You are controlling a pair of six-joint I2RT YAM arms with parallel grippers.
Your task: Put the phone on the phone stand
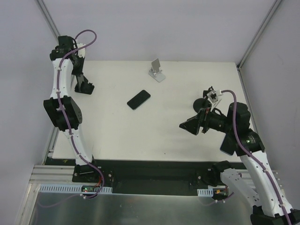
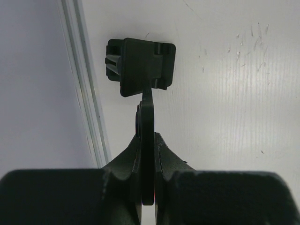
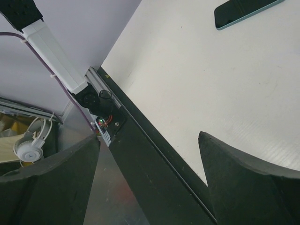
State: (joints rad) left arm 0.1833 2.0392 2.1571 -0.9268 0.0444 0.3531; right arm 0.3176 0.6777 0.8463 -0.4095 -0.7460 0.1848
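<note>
White table (image 1: 154, 131) carries both task items. Dark phone (image 1: 139, 99) lies flat near the table's middle, skewed to the table edges, with nothing touching it. Phone stand (image 1: 157, 70), pale with a tilted back plate, sits by the far edge, beyond the phone and slightly to its right. The two are apart and the stand holds nothing.

Left gripper (image 1: 86, 88) points down at the table's far-left side, well away from the phone. In the left wrist view its fingers (image 2: 140, 65) are nearly shut with a thin dark item held between them, just beside the table's left rim.

Right gripper (image 1: 189, 125) hangs over the right half of the table, aimed toward the left arm's side and nearer the front edge than the phone is. In the right wrist view its two fingers (image 3: 243, 183) stand wide apart with only bare table and the dark front rail between them. The phone (image 3: 246, 10) shows at that view's top right corner, well clear of the fingers. White headphones (image 3: 30, 145) lie off the table at lower left.
</note>
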